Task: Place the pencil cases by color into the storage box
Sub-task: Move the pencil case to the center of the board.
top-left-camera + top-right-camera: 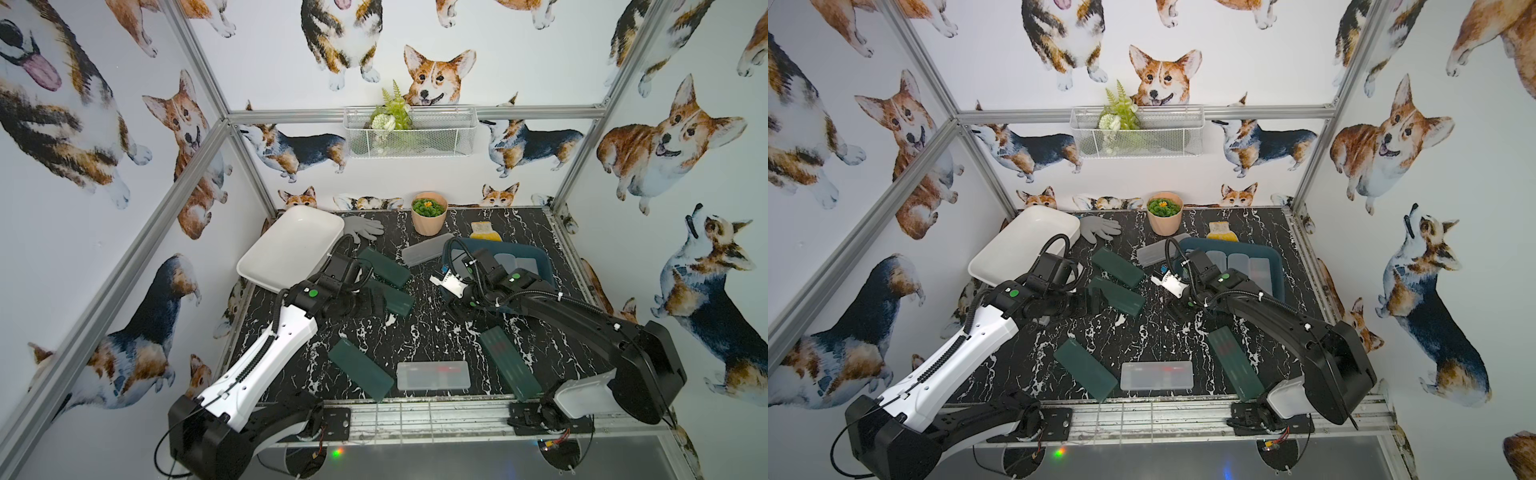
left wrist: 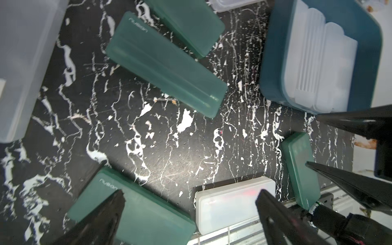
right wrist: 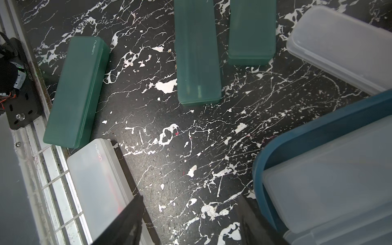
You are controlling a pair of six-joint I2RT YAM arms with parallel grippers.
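The white storage box (image 1: pixel 291 245) stands back left with no cases showing in it. The teal one (image 1: pixel 540 253) at the right holds several clear pencil cases (image 3: pixel 339 180). Two green cases (image 1: pixel 384 266) (image 1: pixel 397 300) lie mid-table, and two more lie near the front (image 1: pixel 360 369) (image 1: pixel 509 361). One clear case (image 1: pixel 433 375) lies at the front edge and another (image 1: pixel 428 248) just left of the teal box. My left gripper (image 2: pixel 192 193) hangs open and empty beside the middle green cases. My right gripper (image 3: pixel 191 199) is open over bare table next to the teal box.
A grey glove (image 1: pixel 365 228), a tan plant pot (image 1: pixel 429 212) and a yellow sponge (image 1: pixel 484 230) sit along the back. A wire basket (image 1: pixel 409 131) hangs on the rear wall. A metal rail (image 1: pixel 415 415) runs along the table's front edge.
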